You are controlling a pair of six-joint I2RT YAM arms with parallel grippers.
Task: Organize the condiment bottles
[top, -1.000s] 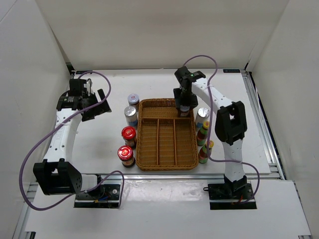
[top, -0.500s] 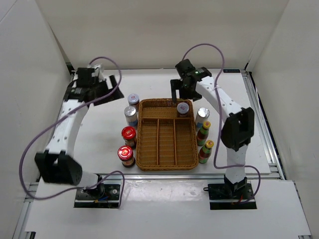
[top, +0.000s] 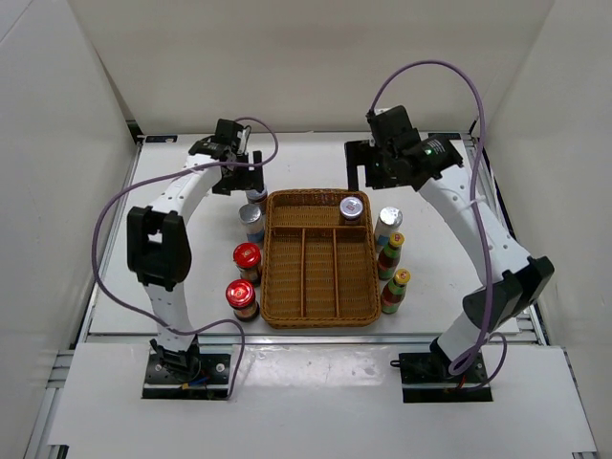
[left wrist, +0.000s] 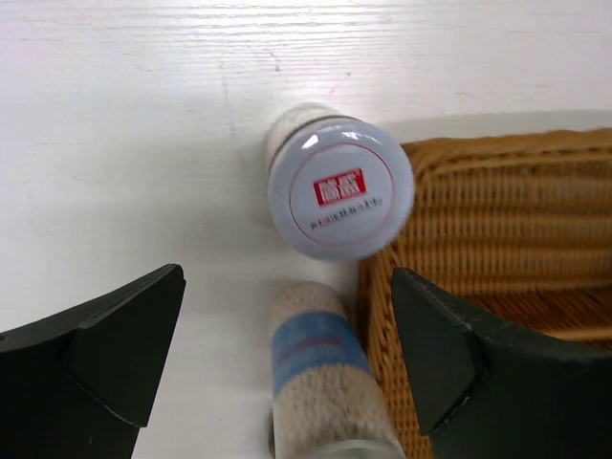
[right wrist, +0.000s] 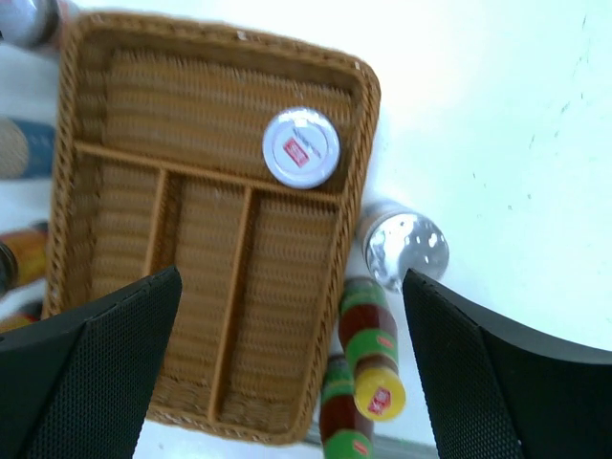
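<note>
- Checking the left wrist view, we see the left gripper (left wrist: pixel 287 275) spread wide and holding nothing. It hovers over a silver-lidded jar (left wrist: pixel 339 193) that stands on the table (left wrist: pixel 115 143), just off the far left corner of the wicker tray (left wrist: pixel 507 220).
- A blue-banded bottle (left wrist: pixel 318 368) stands just nearer, beside the tray's left wall.
- The right gripper (right wrist: pixel 292 277) is also wide and empty, high above the tray.
- We note one white-lidded jar (right wrist: pixel 301 147) upright inside the tray, at the right end of its long far compartment.
- A shiny-lidded bottle (right wrist: pixel 402 247) stands on the table just outside the tray's right wall.
- Two yellow-capped bottles (right wrist: pixel 376 368) follow it in a row along that wall.
- Two red-lidded jars (top: pixel 247 258) stand on the table beside the tray's left wall, one nearer than the other.
</note>
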